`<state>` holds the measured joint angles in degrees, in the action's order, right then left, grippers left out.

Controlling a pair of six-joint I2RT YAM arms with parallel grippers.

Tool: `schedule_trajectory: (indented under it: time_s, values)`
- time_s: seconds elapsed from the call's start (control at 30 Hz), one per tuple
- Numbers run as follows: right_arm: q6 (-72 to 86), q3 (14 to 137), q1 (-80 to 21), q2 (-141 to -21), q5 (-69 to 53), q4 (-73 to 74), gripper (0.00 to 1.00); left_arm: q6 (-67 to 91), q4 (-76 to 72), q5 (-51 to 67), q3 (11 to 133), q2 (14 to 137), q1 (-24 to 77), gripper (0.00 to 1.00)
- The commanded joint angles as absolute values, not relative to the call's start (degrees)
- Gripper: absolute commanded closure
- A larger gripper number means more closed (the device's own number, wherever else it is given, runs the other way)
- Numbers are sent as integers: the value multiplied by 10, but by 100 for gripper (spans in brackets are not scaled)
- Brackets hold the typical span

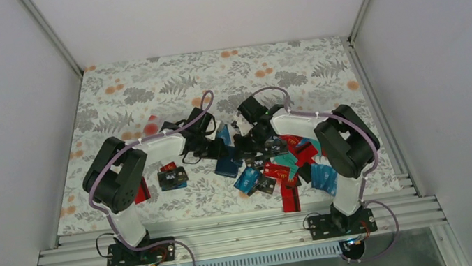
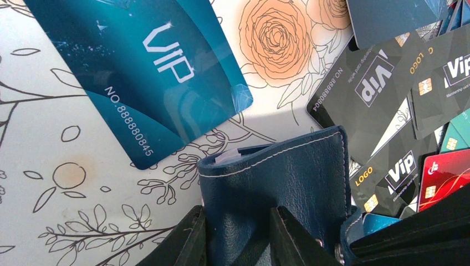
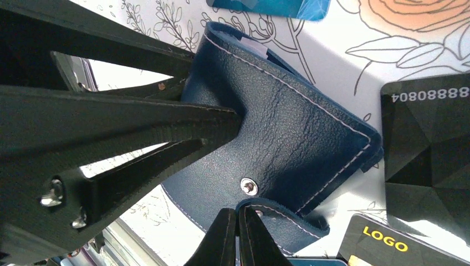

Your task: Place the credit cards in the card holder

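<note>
Holder: dark navy stitched leather card holder [image 3: 310, 138]
Left hand [image 2: 237, 216]: clamped on holder
Right hand [image 3: 236, 215]: pinching its snap flap

The top external view looks down from above and behind the arm bases, far enough off to take in the whole floral-printed surface [image 1: 141, 83]. The left wrist view faces out along its own claw [image 2: 238, 210], very close to that surface. The right wrist view sits equally close. Both wrist views share the navy stitched leather card holder [image 2: 277, 177] and a black faceted plastic card [image 2: 354, 105].
</note>
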<state>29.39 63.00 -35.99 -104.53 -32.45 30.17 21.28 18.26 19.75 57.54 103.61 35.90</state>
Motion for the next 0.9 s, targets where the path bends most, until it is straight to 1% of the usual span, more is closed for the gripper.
schedule_trajectory:
  time_s: [0.0, 0.87]
  values:
    - [298, 651, -365, -1060, -328, 285, 96, 208, 209, 184, 566, 1045, 367, 74]
    - [311, 649, -365, -1086, -327, 263, 96, 211, 201, 189, 559, 1049, 367, 74]
